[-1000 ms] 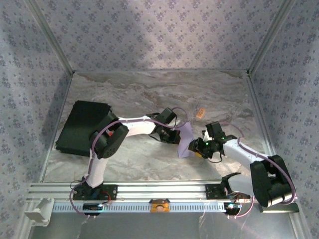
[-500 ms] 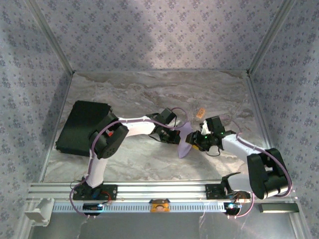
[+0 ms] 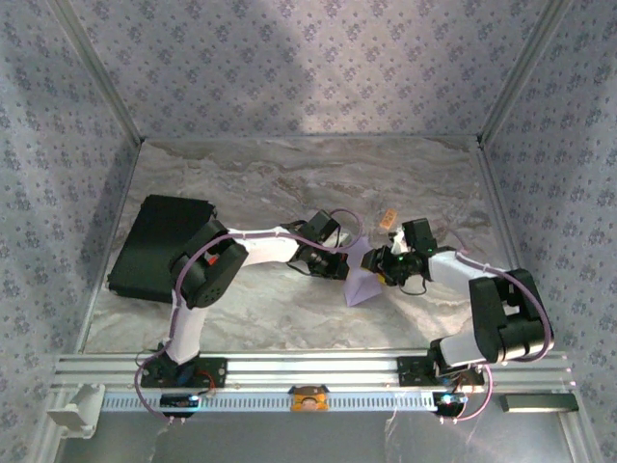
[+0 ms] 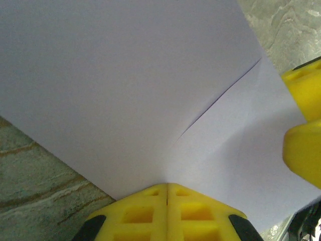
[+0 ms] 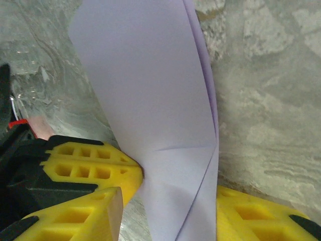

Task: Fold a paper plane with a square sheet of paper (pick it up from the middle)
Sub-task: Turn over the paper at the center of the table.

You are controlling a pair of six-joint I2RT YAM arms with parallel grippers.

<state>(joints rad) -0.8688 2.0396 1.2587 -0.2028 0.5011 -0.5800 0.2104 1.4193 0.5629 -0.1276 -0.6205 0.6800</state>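
Two grippers were at the half-folded sheet of paper (image 3: 362, 286) near the middle of the table (image 3: 289, 183): the left gripper (image 4: 167, 187) pinched its edge tight, the right gripper (image 5: 175, 193) had fingers apart around a fold, which it probably needed to squeeze flat next.

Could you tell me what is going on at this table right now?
Both arms are at a pale lavender sheet of paper near the middle of the table. The left gripper is shut on one edge of it. The right gripper stands open, with the partly folded, creased sheet running between its jaws.
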